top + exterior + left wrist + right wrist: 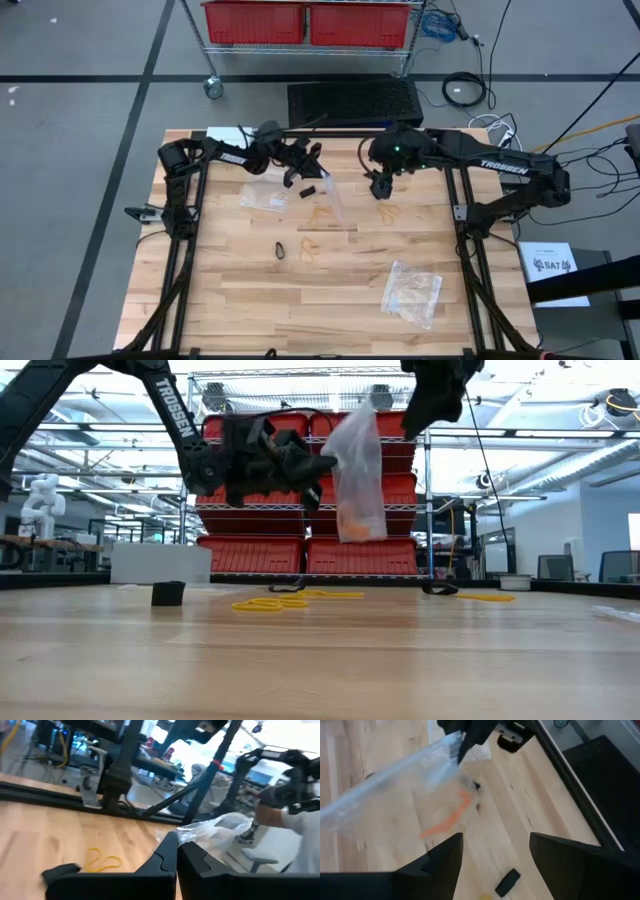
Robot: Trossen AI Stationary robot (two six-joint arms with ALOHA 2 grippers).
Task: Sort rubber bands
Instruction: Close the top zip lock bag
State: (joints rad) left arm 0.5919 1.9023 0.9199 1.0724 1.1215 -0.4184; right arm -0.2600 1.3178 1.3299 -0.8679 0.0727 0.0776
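Observation:
My left gripper [312, 170] is shut on a clear plastic bag [356, 470] over the table's far middle. Orange-red rubber bands [352, 525] lie in the bag's bottom and show through its wall [447, 820]. My right gripper [492, 855] is open. It hovers to the right of the bag and higher [438, 400], touching nothing. Loose on the wood lie yellow bands [388, 213], [320, 215], a tan band [310, 248] and a black band [281, 250]. One yellow band [102, 862] shows in the left wrist view. My left gripper pinches the clear bag's upper edge [192, 834] between its two shut fingers [167, 855]. It comes roughly level from the table's left. The bag hangs below the hold, lifted clear of the table, with the orange-red bands at its low end.
Two more clear bags lie flat, one at far left [262, 197] and one at near right [412, 292]. A small black block [308, 192] sits near the held bag. Red bins on a wire cart [308, 22] stand beyond the far edge. Bare wood fills most of the table's near half.

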